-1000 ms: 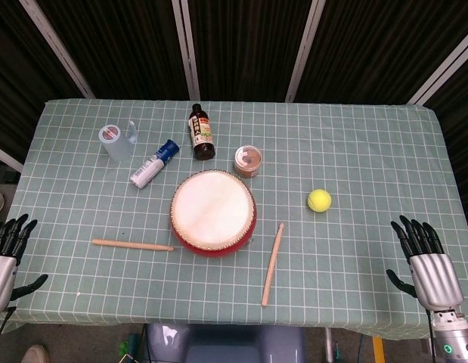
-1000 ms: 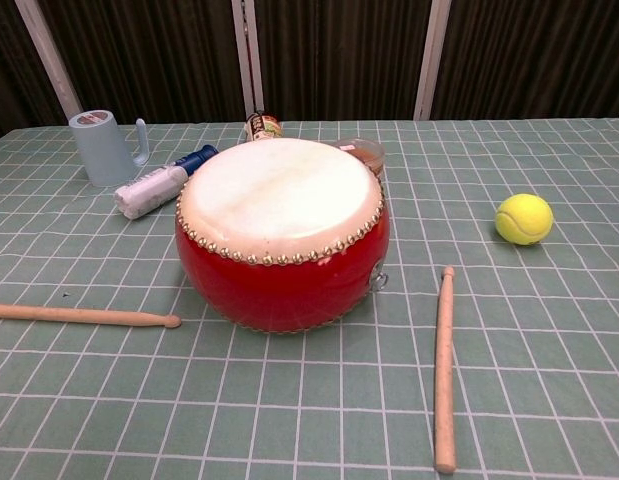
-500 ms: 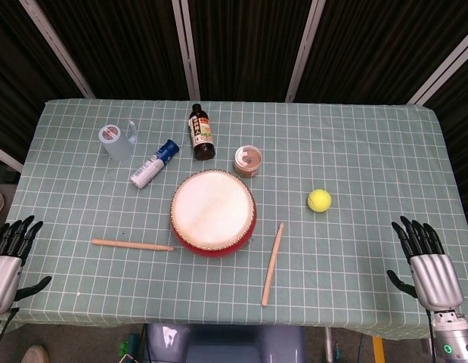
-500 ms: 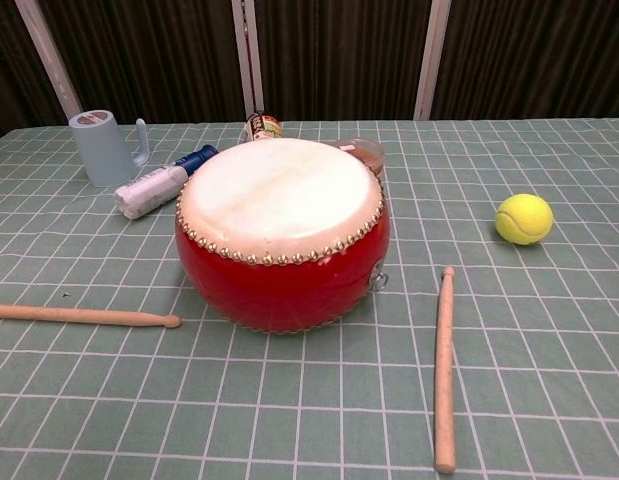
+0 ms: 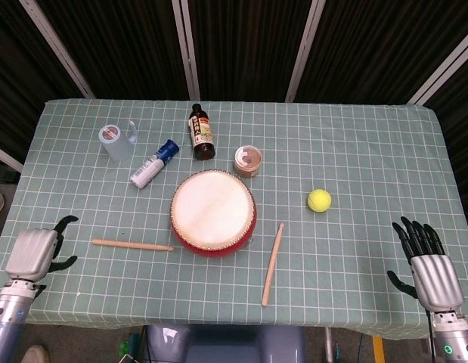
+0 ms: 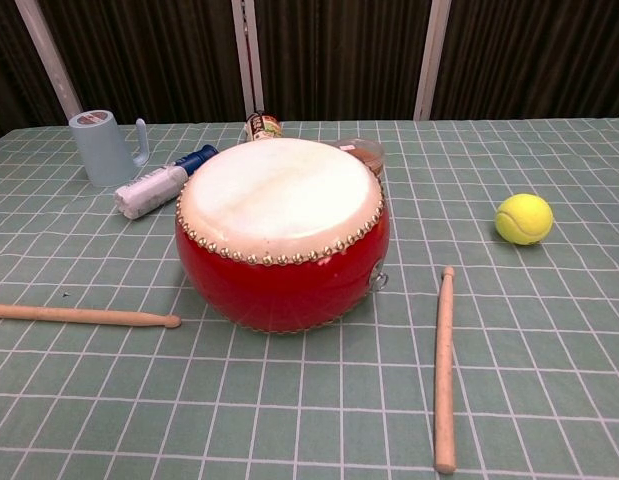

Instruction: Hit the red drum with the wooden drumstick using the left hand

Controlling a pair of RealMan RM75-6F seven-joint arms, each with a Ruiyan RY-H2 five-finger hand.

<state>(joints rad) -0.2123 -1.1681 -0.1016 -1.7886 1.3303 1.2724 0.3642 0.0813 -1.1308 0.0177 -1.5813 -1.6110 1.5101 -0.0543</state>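
Observation:
The red drum (image 5: pixel 213 212) (image 6: pixel 282 235) with a pale skin stands mid-table. One wooden drumstick (image 5: pixel 133 244) (image 6: pixel 84 316) lies flat to its left, tip toward the drum. A second drumstick (image 5: pixel 273 263) (image 6: pixel 445 370) lies to the drum's right, running front to back. My left hand (image 5: pixel 37 253) hovers over the table's front left corner, well left of the nearer stick, holding nothing. My right hand (image 5: pixel 426 265) is at the front right edge with fingers spread and empty. Neither hand shows in the chest view.
Behind the drum stand a pale blue cup (image 5: pixel 116 141) (image 6: pixel 102 147), a lying white tube with a blue cap (image 5: pixel 153 163) (image 6: pixel 161 182), a dark bottle (image 5: pixel 202 132) and a small jar (image 5: pixel 248 161). A tennis ball (image 5: pixel 319 200) (image 6: pixel 524 218) sits to the right.
My left hand has moved from off the table's left edge inward over the front left corner and turned, closer to the left drumstick. The right hand and all objects stay put.

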